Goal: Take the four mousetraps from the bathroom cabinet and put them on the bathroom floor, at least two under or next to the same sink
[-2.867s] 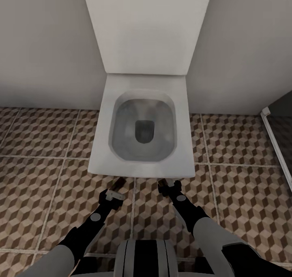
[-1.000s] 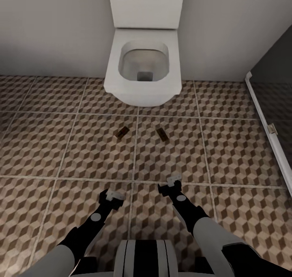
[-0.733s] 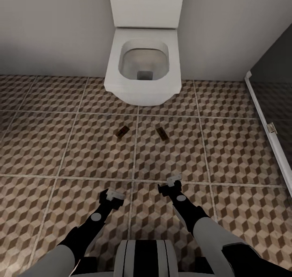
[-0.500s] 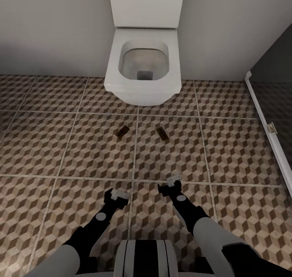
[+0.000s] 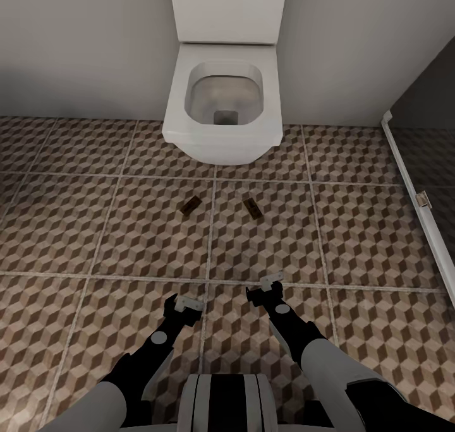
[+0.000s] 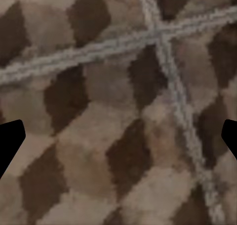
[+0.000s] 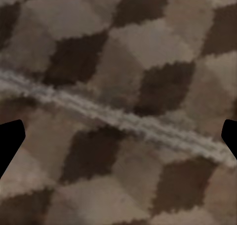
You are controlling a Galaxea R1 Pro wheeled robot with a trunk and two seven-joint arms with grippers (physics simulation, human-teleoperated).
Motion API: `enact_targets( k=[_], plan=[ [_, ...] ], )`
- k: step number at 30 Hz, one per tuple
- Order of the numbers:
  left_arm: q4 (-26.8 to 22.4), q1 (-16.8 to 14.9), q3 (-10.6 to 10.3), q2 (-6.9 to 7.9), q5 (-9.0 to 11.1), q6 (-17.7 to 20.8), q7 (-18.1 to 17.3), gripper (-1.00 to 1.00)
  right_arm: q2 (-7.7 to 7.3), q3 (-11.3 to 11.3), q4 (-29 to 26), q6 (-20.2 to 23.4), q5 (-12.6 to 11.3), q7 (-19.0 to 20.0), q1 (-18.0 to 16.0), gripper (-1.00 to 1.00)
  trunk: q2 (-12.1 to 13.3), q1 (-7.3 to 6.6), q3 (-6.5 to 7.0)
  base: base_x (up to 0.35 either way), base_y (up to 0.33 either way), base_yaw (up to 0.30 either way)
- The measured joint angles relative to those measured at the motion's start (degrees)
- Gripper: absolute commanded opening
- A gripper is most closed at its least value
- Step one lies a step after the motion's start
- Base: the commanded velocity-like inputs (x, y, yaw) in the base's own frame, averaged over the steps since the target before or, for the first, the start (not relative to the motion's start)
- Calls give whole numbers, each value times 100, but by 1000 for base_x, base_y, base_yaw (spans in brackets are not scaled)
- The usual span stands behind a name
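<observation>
Head view: two mousetraps (image 5: 190, 205) on bathroom floor (image 5: 95, 230) before toilet (image 5: 222, 113), well apart from spread, empty grippers (image 5: 188, 307) (image 5: 270, 288).

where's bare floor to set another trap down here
Bare tile lies between the two mousetraps and the grippers, and wide to both sides. It is tighter by the toilet and the dark threshold.

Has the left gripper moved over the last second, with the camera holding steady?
Yes. The left gripper has shifted toward the robot's right, closer to the vertical grout line between the tiles; the toilet and both mousetraps kept their places.
</observation>
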Motion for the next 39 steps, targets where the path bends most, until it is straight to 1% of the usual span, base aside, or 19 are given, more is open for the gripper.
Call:
enact_targets(
  k=[5,12,31,39],
  plan=[
    [0,0,0,-1,-1,1,0,100,0,-1,0,0,0,0,0,100,0,0,0,0,0,0],
    [7,0,0,-1,-1,1,1,100,0,0,0,0,0,0,0,100,9,-18,154,0,0,0],
    [35,0,7,-1,0,4,1,100,-8,0,0,-6,0,0,2,100,770,-435,496,0,0,0],
    [43,0,8,-1,5,9,0,100,-10,-6,0,-8,0,7,74,100,1091,-611,639,0,0,0]
  ],
)
